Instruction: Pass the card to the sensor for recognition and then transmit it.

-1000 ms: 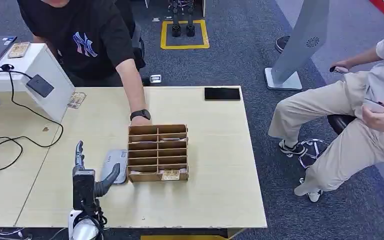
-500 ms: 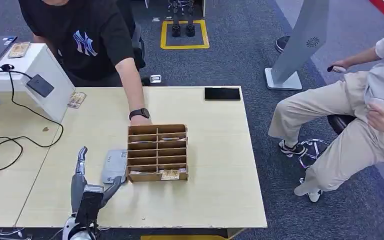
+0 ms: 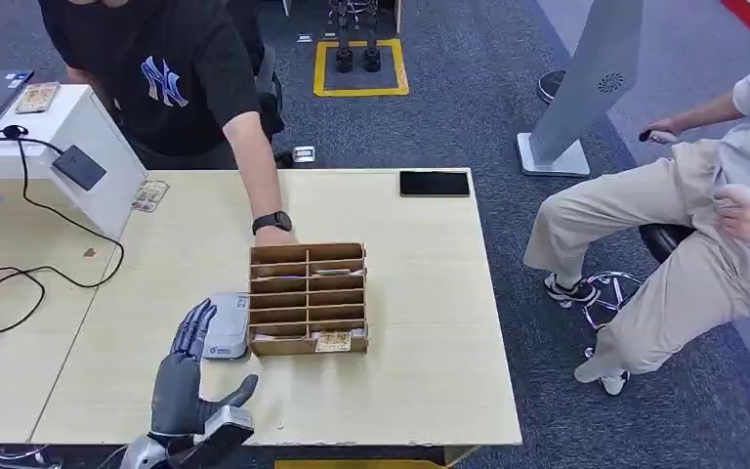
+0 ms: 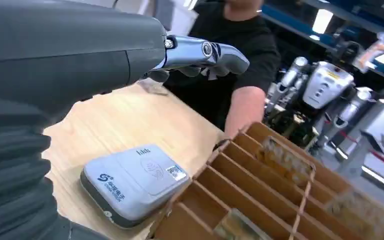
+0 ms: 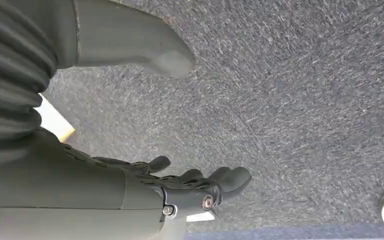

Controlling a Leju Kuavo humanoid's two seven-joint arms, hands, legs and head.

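Two robot hands are observed, both empty with fingers spread. The left hand is held above the table, its fingertips over the near edge of the grey sensor, which lies flat just beside the cardboard rack. One card is seen in the rack's front compartment. A person's hand is placed at the rack's far side. The right hand is held above grey carpet

Person's hand behind the cardboard rack; rack's far end in full view.
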